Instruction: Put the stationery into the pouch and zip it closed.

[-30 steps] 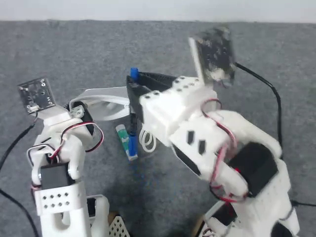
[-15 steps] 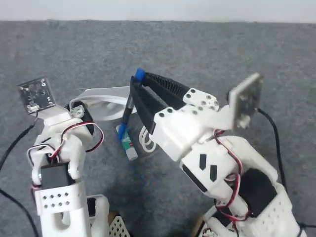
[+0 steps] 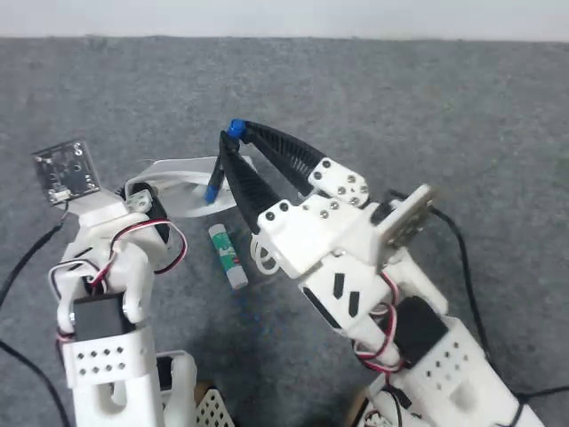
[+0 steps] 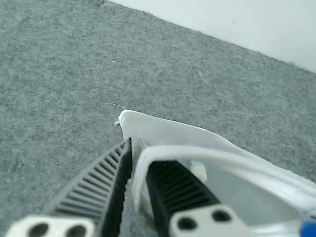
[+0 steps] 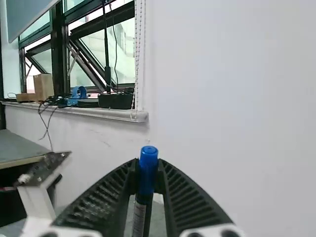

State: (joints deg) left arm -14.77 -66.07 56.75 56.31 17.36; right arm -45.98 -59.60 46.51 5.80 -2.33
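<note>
The right claw [image 3: 236, 133], clamped on the pen [image 3: 212, 189], has swung over so its tip seems to reach the pouch [image 3: 178, 167] the left claw [image 4: 134, 148] pinches

You see the blue-capped pen [image 3: 235, 131] tilted over the open white pouch [image 3: 178, 169]; the glue stick [image 3: 227, 256] lies flat just beside it.

The far half of the table [image 3: 400, 98] lies open, as does the stretch right of the right arm. Around the pouch [image 3: 182, 178] room is tight. The left end effector [image 4: 137, 154] clamps its rim, and the right end effector [image 3: 233, 140], gripping a blue pen [image 3: 213, 187], hangs over its mouth. A glue stick [image 3: 228, 256] lies just beside it, between the arms.
</note>
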